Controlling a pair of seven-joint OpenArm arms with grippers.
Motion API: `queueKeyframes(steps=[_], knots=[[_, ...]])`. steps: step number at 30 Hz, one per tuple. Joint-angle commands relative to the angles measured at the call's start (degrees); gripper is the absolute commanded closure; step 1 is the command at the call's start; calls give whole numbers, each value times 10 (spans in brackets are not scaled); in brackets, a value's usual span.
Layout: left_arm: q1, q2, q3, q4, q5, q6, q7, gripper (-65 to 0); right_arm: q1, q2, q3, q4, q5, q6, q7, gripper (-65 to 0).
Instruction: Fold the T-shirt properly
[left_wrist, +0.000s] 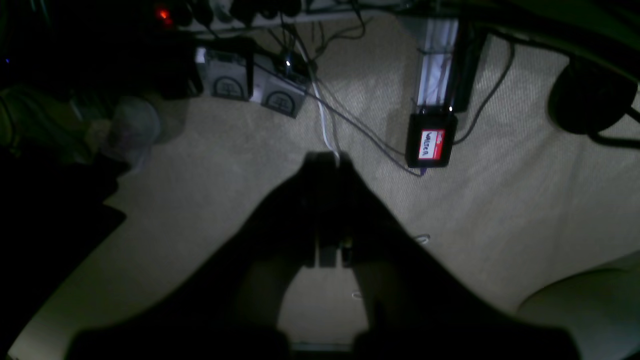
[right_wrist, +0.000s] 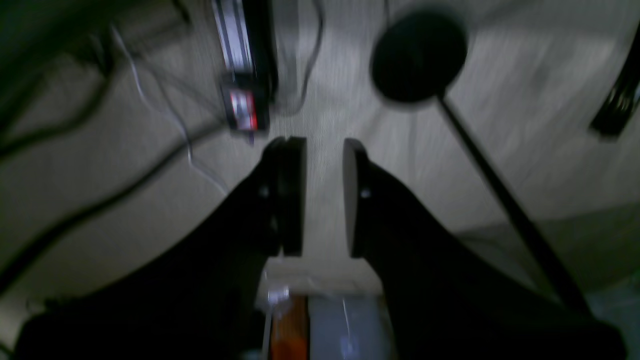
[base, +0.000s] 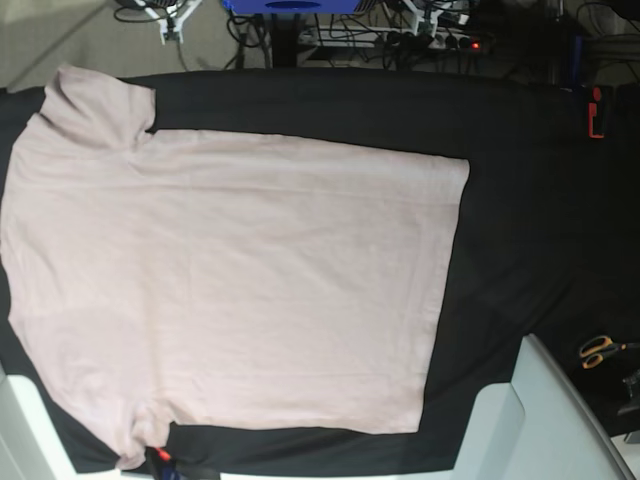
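The T-shirt (base: 230, 290) lies flat and unfolded on the black table cloth (base: 520, 200), filling the left and centre of the base view. Its long axis runs left to right: shoulders and sleeves at the left edge, straight hem at the right. One sleeve points to the far left corner, the other to the near left corner. No fold made yet; task judged at its start.

Neither gripper appears in the base view, and neither wrist camera shows any pink cloth. Both wrist views look down at beige carpet (left_wrist: 500, 200) with cables and a small labelled box (left_wrist: 431, 145), so both arms seem to be held off the table, well apart from the shirt. Which arm is nearer to the shirt: cannot tell.

Left gripper (left_wrist: 327, 160): dark silhouette, fingers meet at the tips with no gap showing; nothing between them. Judged closed and empty.

Right gripper (right_wrist: 324, 150): view is blurred. Fingers (right_wrist: 292, 195) stand parallel with a narrow gap, carpet visible through it. Nothing held, nothing touched.

Judgement on the coming move: both arms have to come in over the table before any grasp. Going by the rig's layout, the left arm would serve the right (hem) side of the base view and the right arm the left (shoulder) side. The left fingers would need to open first.

Scissors (base: 598, 350) lie on the cloth at the near right, clear of the shirt.
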Motion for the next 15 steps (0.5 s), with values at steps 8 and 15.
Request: queueKeyframes(steps=[8, 15], knots=[[11, -3, 0, 3, -5, 4, -5, 0, -3, 2, 1, -1, 0, -2, 2, -125], [14, -3, -2, 3, -5, 4, -6, 0, -3, 2, 1, -3, 0, -2, 1, -125]])
